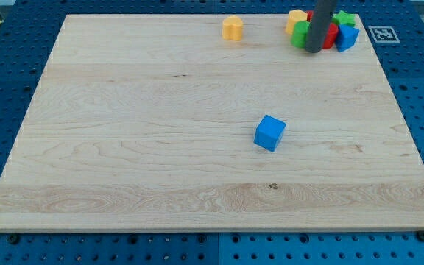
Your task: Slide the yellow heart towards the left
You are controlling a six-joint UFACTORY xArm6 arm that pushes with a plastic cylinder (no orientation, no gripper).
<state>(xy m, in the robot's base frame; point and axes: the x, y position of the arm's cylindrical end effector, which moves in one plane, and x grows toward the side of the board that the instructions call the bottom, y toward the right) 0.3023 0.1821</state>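
Your tip (313, 49) sat amid block cluster at desk (124, 147) top right; yellow heart (232, 28) lay apart, left; no hand shown.

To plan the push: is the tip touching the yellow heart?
Apart. The camera view shows bare wood between the yellow heart and my tip, which sits among the cluster at the view's right.

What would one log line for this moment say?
task: yellow heart left | tip: top right, in block cluster, right of heart, apart | blue cube: mid-board | state: heart not yet touched
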